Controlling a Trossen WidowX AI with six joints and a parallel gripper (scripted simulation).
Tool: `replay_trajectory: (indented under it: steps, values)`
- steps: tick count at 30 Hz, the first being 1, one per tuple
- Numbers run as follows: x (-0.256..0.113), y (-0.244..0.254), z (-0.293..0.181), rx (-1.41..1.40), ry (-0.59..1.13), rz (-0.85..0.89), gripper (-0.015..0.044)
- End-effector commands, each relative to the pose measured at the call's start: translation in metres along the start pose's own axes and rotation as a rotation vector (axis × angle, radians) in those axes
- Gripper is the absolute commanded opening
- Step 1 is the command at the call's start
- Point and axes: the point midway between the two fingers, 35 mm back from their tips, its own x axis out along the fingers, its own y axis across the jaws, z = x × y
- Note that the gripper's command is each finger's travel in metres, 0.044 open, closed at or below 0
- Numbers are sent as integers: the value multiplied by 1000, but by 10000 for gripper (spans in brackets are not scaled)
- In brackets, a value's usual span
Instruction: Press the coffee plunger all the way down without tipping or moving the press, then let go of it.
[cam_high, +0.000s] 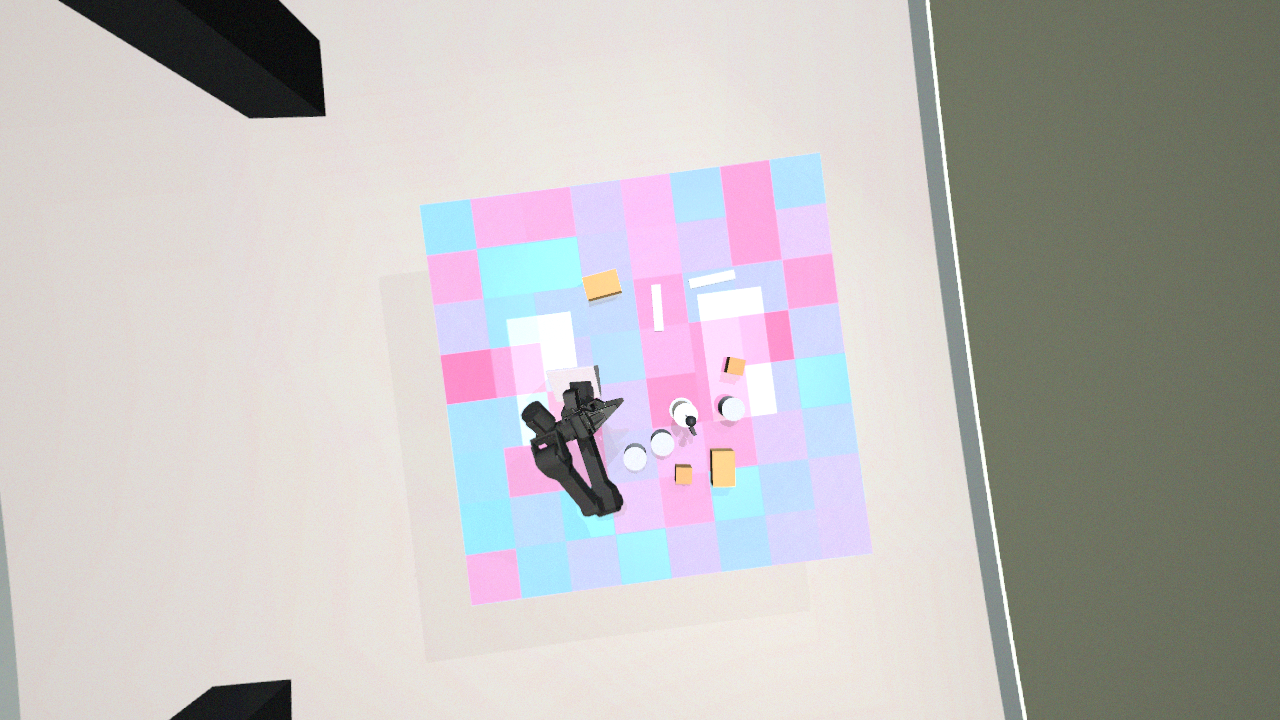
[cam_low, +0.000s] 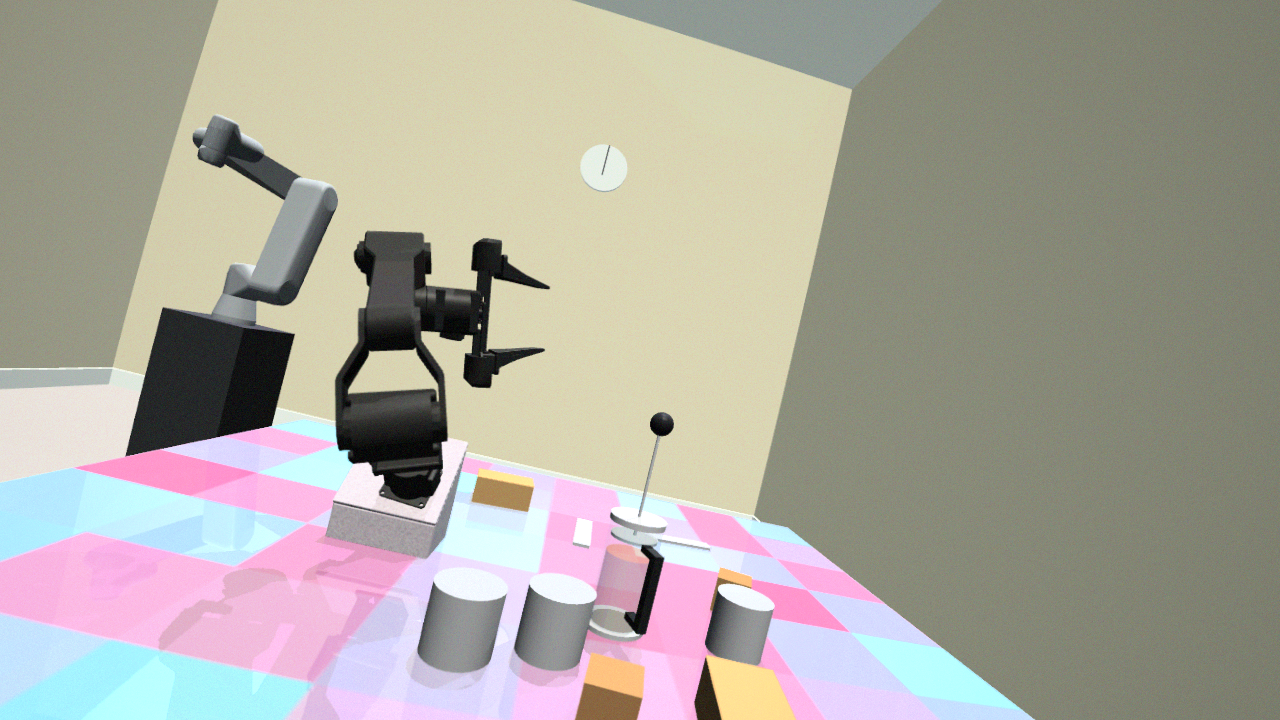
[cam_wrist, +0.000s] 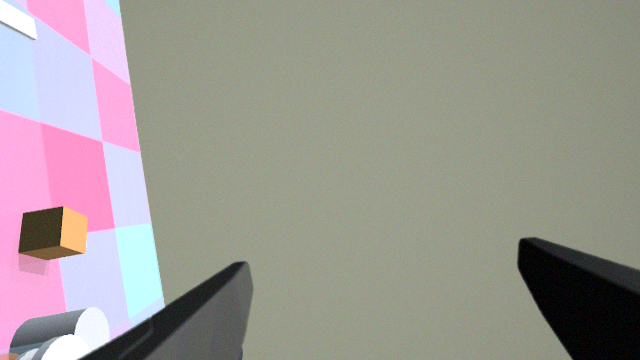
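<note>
The coffee press stands upright on the chequered table. Its clear beaker has a black handle and a white lid. A thin rod rises high above the lid to the black plunger knob. Part of the press's white top shows at the wrist view's lower left; the knob is not seen there. My gripper is wide open and empty. It points sideways, higher than the knob and to its left in the exterior view, well apart from the press.
Grey cylinders stand around the press. Orange blocks and thin white bars lie on the table.
</note>
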Motion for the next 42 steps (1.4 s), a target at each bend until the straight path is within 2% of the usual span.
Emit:
replay_trajectory:
  steps: [1, 2, 9, 15, 22, 26, 31, 36, 42]
  values:
    - [1, 1, 0, 3, 1, 12, 426]
    - [2, 3, 0, 12, -1, 37, 440]
    - [20, 1, -9, 249, 125, 170, 440]
    - [53, -6, -36, 726, 438, 238, 440]
    - [101, 1, -76, 1264, 870, 123, 440]
    - [113, 6, -89, 1402, 983, 42, 440]
    - [125, 12, -104, 1533, 1096, -59, 440]
    - [124, 24, -104, 1541, 1102, -59, 440]
    - [118, 62, -104, 1542, 1100, -57, 440]
